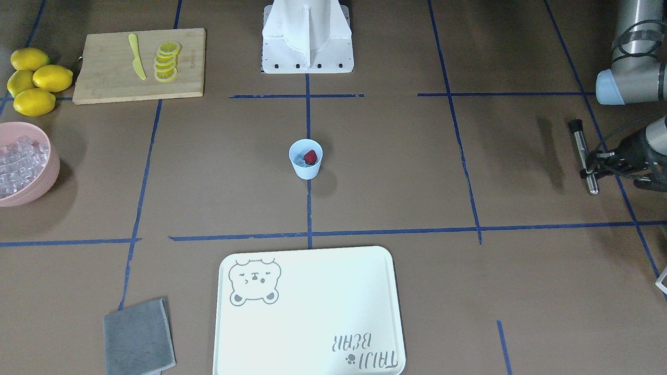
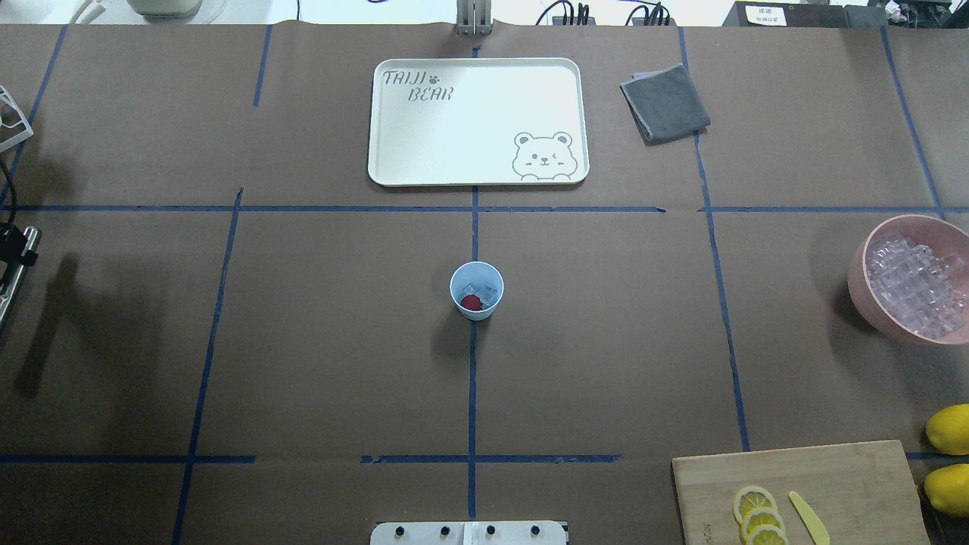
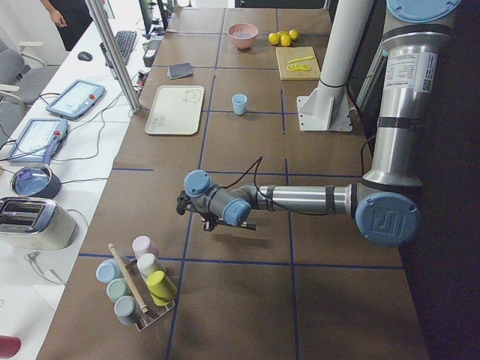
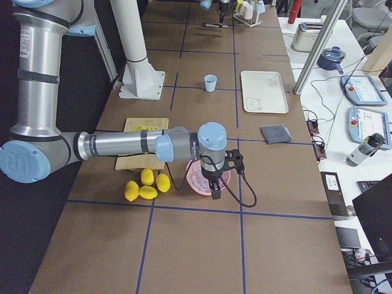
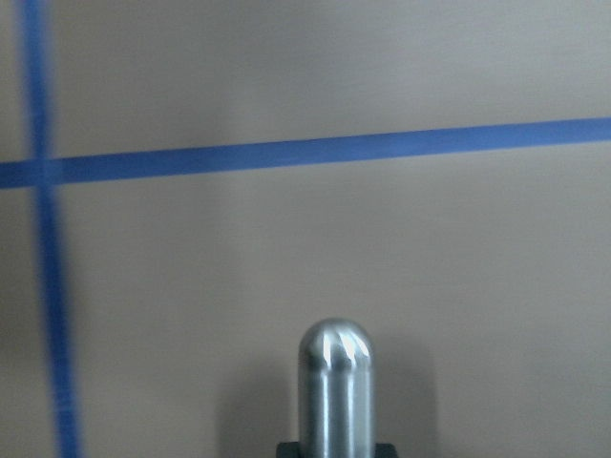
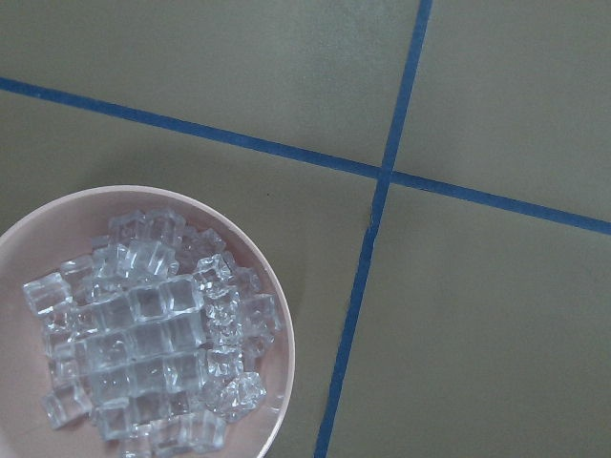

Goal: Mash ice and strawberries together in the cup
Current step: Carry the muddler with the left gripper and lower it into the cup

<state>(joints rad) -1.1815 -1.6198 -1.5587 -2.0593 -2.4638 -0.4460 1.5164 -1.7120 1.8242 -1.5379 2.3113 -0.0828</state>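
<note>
The pale blue cup (image 1: 306, 167) stands at the table's middle on a blue tape line, also in the overhead view (image 2: 476, 314). Inside it lie one red strawberry (image 1: 310, 157) and a few clear ice cubes (image 1: 300, 158). My left gripper (image 1: 594, 164) is far off at the table's left end, shut on a metal rod with a black cap (image 1: 583, 156); the rod's rounded tip shows in the left wrist view (image 5: 334, 382). My right gripper (image 4: 215, 177) hangs over the pink bowl; it is open.
A pink bowl (image 1: 49, 179) of ice cubes (image 6: 143, 334) sits at the table's right end. Beside it are lemons (image 1: 34, 80) and a wooden board (image 1: 104, 83) with lemon slices and a yellow knife. A white tray (image 1: 312, 312) and a grey cloth (image 1: 138, 338) lie on the far side.
</note>
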